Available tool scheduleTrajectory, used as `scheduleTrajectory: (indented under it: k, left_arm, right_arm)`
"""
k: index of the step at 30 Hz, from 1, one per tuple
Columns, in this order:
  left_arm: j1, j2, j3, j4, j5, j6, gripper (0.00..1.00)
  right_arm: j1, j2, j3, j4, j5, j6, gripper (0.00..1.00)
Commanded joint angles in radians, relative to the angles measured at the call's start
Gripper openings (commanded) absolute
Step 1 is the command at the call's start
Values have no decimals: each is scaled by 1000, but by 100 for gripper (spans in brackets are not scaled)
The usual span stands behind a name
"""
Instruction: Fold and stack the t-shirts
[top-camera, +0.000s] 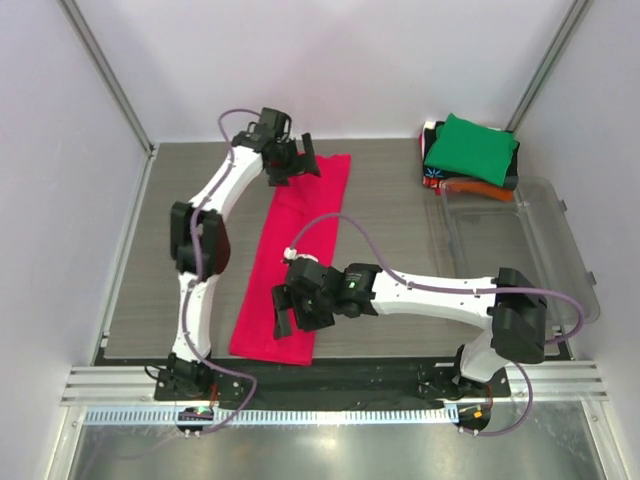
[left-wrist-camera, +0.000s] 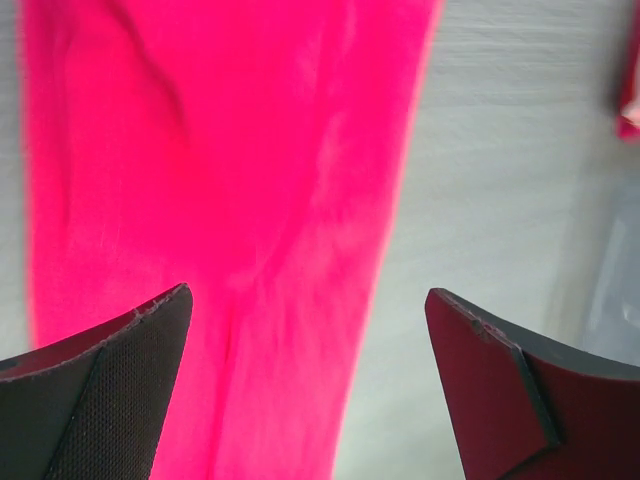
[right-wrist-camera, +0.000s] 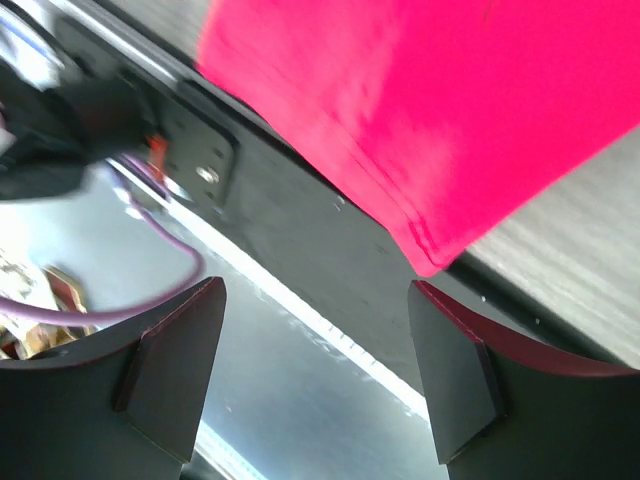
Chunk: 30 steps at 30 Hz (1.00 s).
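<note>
The crimson-pink t-shirt (top-camera: 300, 250) lies as a long strip on the desk (top-camera: 390, 220), with the left hand (top-camera: 297, 165) at its far end and the right hand (top-camera: 288, 312) at its near end, both spread wide and holding nothing, apparently stationed for an end-to-end fold.

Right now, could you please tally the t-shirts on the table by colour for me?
Pink t-shirt, laid out in a long strip: 1
Green t-shirt, folded, top of the stack: 1
Orange t-shirt, folded: 1
Black t-shirt, folded: 1
Total: 4
</note>
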Motion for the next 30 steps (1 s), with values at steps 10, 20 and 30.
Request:
scheduleTrajectory:
  k: [10,20,30]
  left_arm:
    - [117,-606,-429,-141,-141,99,100]
    - [122,-1158,-1223,-71,-112,-7,99]
    - [31,-1458,-1425,-77,-131,-125,95]
  right_arm:
    - [-222,-24,31,-72,164,-116,80]
    - [-176,41,-55,-34,94,-3,69]
    - [82,119,-207,156,68,175,61]
